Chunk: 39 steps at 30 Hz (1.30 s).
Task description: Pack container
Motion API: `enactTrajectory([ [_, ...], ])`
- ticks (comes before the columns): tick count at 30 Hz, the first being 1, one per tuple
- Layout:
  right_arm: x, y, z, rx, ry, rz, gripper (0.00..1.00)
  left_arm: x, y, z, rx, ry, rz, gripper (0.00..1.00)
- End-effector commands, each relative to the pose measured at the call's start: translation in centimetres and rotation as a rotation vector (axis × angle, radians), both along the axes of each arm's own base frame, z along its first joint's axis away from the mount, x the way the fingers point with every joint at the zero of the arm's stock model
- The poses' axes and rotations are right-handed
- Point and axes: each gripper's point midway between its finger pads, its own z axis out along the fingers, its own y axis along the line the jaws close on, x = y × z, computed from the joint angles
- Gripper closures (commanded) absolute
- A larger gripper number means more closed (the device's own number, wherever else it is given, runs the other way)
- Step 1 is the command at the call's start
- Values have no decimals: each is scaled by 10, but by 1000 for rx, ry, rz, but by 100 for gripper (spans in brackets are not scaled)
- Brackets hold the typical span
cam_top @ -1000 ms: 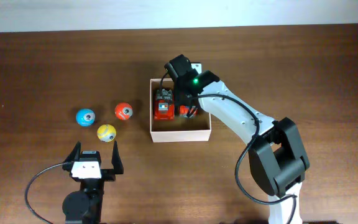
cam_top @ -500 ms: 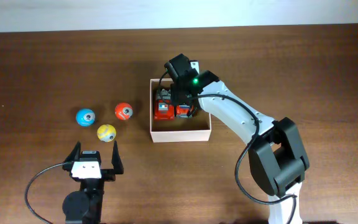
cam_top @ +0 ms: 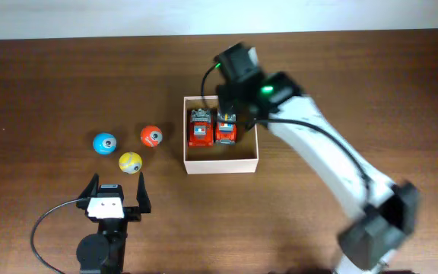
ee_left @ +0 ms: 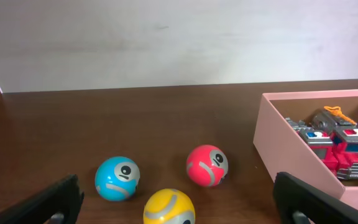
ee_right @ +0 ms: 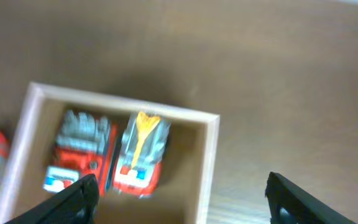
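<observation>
The container is a small square box with cream walls on the brown table. Two red toy trucks lie side by side in its back half, the left truck and the right truck. My right gripper hovers over the box's back edge, open and empty. In the right wrist view the jaws are spread wide above the container and both trucks. My left gripper is open and empty at the front left. The container wall also shows in the left wrist view.
Three small balls lie left of the box: blue, red and yellow. They lie just ahead of my left gripper: blue, red, yellow. The front half of the box holds nothing.
My right gripper let go of the second truck beside the first one and rose up and back from the box. The left arm has not moved.
</observation>
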Motion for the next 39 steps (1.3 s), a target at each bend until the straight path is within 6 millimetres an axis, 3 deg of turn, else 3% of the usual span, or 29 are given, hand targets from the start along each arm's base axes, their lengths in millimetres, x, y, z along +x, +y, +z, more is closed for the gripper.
enactTrajectory([
  [1,-1,-69,81,-15,-181,-162,14,0,2,0,15,-4,8,1],
  [4,-7,-118,104,37,-217,-318,7,0,2,0,15,-4,8,1],
  [8,-18,-187,111,117,-217,-565,1,0,2,0,15,-4,8,1],
  [19,-40,-292,68,113,-46,-852,1,0,2,0,16,-4,9,1],
  [23,-47,-315,48,172,22,-952,1,-1,19,3,64,-11,106,1],
  [33,-58,-350,-7,233,195,-1051,1,-2,26,5,67,-19,147,1],
  [39,-63,-368,-16,293,223,-1099,1,-2,22,5,65,-20,123,1],
])
